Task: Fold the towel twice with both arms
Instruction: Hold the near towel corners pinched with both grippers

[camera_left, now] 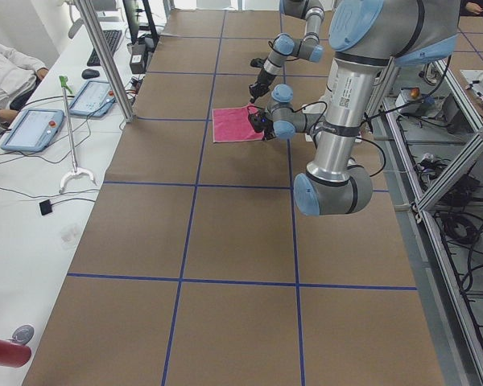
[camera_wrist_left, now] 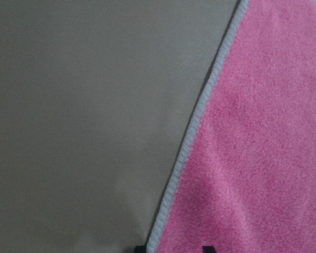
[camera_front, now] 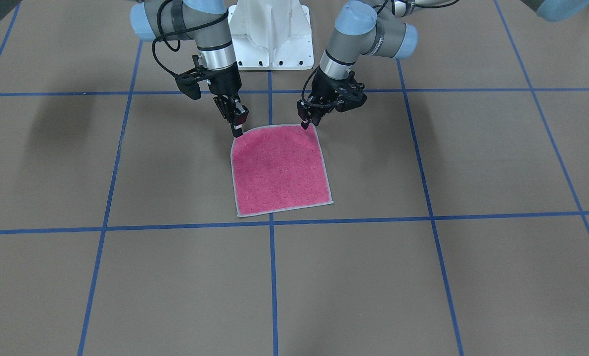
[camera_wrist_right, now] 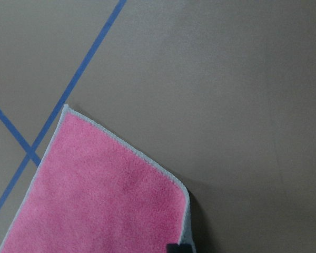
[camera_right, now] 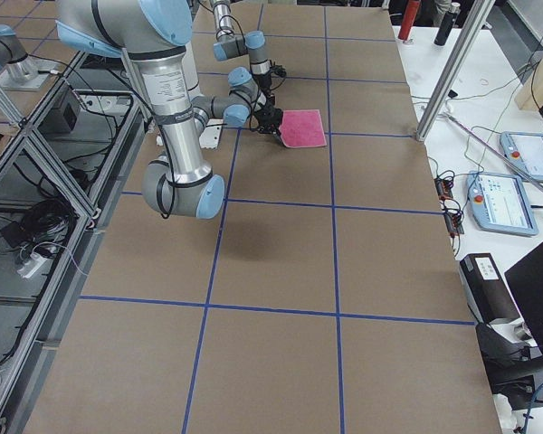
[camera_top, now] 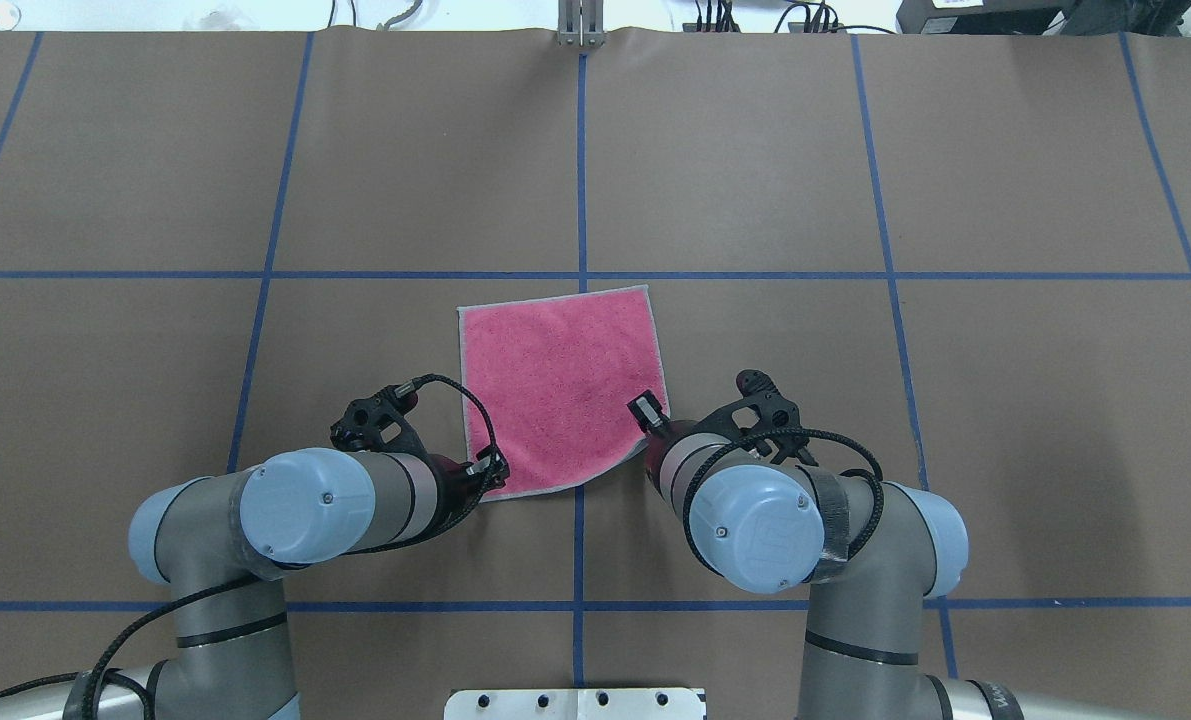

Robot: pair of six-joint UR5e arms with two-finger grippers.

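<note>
**Towel unfolded, both grippers at the corners nearest the pedestal**

From where I stand, the towel (camera_front: pixel 279 168) lies spread in a single layer on the table (camera_front: pixel 423 277), pink face up, a short way out from the white pedestal (camera_front: pixel 270 39). Only its light edging shows around it, and none of the grey side.

Neither fold is made. I'd put the task at its very start, with the first fold being set up and both folds left to do.

The right gripper (camera_front: pixel 238 129) has its tips on one pedestal-side corner. Its wrist camera shows that corner raised off the table with a dark shadow under it, so I take this gripper to be pinched onto the towel.

The left gripper (camera_front: pixel 305 123) sits at the other pedestal-side corner. Its wrist camera shows two dark fingertips (camera_wrist_left: pixel 207 249) either side of the hem with a gap between them. I cannot tell whether they are clamped or only straddling the cloth.

Seen from overhead, the hem between the two corners bows a little, while the edge farthest from the pedestal lies flat.

By my reckoning, both corners need lifting and carrying away from the pedestal onto that far edge. After that comes a second fold crosswise.
</note>
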